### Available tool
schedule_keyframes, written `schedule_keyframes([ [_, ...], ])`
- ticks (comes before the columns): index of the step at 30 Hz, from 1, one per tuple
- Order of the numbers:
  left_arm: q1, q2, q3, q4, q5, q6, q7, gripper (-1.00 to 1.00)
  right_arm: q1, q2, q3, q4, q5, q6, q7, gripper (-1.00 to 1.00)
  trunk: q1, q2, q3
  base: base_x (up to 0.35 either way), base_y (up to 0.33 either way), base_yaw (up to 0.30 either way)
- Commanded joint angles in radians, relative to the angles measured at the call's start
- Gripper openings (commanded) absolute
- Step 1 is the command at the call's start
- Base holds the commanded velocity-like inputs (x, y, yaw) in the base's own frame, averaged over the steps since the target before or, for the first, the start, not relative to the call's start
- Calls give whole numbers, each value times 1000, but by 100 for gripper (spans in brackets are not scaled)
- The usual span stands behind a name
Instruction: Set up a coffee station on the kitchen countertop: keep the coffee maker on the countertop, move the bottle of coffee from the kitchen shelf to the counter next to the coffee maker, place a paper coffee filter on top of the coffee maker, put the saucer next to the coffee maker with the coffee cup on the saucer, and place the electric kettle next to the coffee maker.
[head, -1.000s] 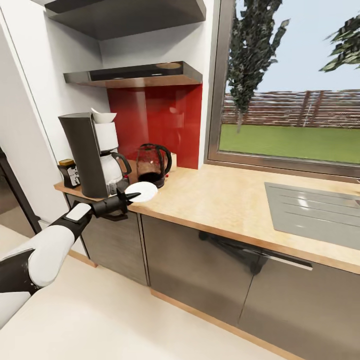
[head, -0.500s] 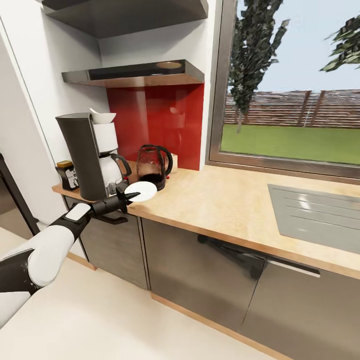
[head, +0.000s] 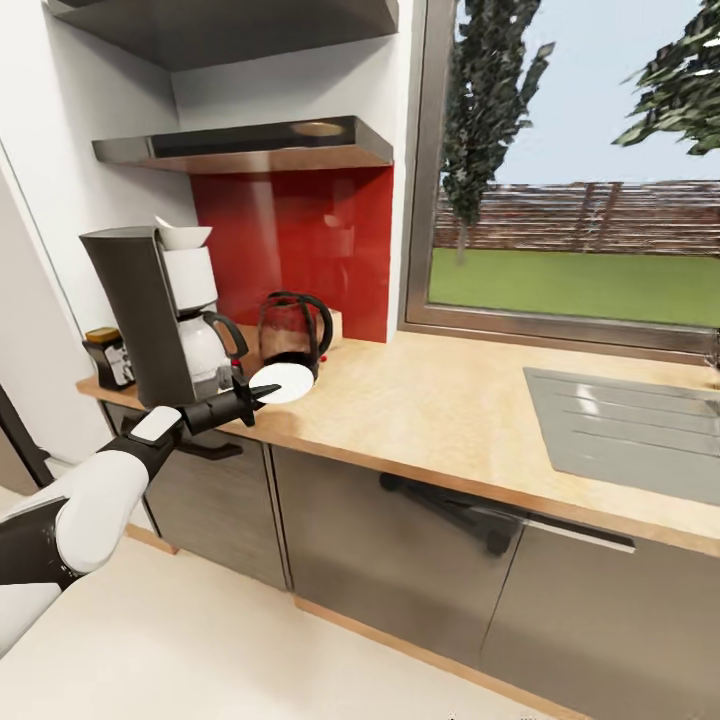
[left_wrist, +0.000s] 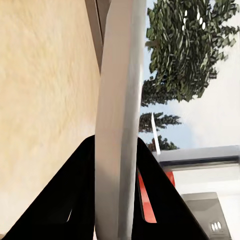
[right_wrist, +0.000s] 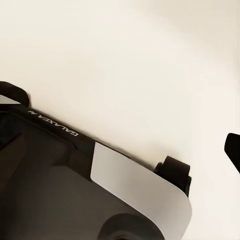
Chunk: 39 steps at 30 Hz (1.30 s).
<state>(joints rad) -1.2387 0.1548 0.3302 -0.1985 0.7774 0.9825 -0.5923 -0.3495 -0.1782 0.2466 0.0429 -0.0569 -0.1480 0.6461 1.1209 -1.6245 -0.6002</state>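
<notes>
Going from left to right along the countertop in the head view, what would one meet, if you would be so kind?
bottle of coffee → coffee maker → saucer held in the left end effector → sink. The electric kettle overlaps the saucer, so I leave it out.

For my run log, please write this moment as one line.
left gripper: shut on saucer | saucer: above countertop, before electric kettle, by coffee maker
</notes>
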Motion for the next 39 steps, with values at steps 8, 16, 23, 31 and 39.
schedule_keyframes([
  [8,-1,5,6,1,-6,4,-5,-100,-2,0,8,4,-6,-8,2,100,0,-1,-1,51,121,-41],
  [16,-1,8,6,1,-6,4,-6,-100,-2,0,8,4,-6,-8,2,100,0,-1,-1,5,92,-2],
  [23,-1,8,6,28,-6,3,-4,-100,-2,0,8,4,-6,-8,3,100,0,-1,-1,0,11,0],
  [31,-1,7,7,60,-6,2,-1,-100,-2,0,8,4,-6,-8,3,100,0,-1,-1,0,0,0],
  [39,-1,7,35,94,-6,-1,0,-100,-2,0,8,4,-6,-8,2,100,0,-1,-1,0,0,0],
])
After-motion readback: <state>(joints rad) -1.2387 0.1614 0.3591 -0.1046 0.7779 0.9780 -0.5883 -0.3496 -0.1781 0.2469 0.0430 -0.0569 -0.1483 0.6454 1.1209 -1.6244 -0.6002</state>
